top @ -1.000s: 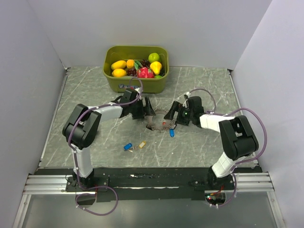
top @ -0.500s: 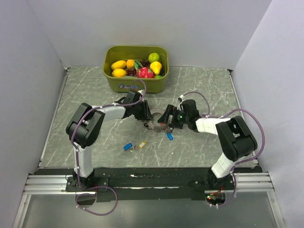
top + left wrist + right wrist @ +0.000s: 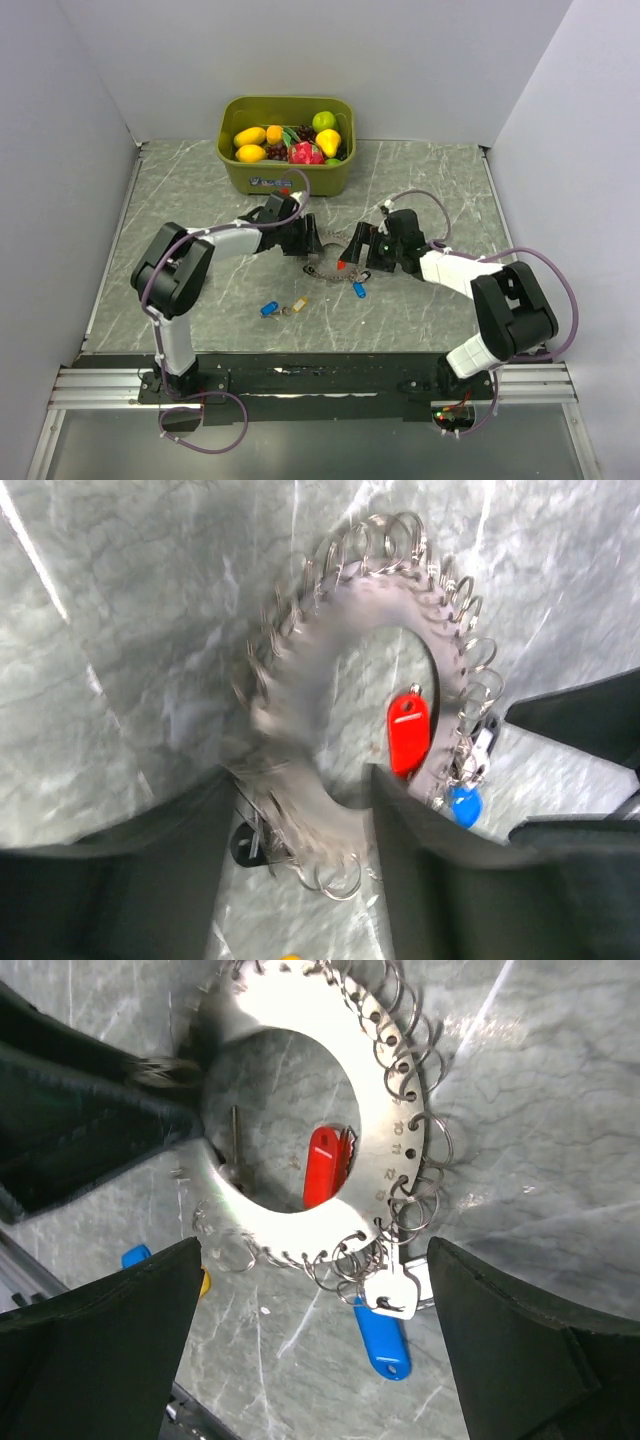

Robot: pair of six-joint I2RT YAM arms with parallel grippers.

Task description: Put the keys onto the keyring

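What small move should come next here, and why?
Probably send the open right gripper to the loose keys: the left gripper straddles the keyring, and those two keys lie apart from it, not on it yet.

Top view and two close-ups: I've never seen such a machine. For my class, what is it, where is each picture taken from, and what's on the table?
Two robot arms are bolted at the near edge of a table, each ending in a two-finger gripper. The wide picture looks from above and behind them; each close-up comes from a camera on one wrist, with that arm's fingers at the edges. Between the arms is a keyring: a metal ring edged with wire loops. A blue key hangs at its rim; a red key shows through its hole. A second blue key and a yellow key lie loose. A green tub of toy fruit stands behind. The left gripper straddles the keyring; whether it grips is unclear. The right gripper is open, holding nothing.
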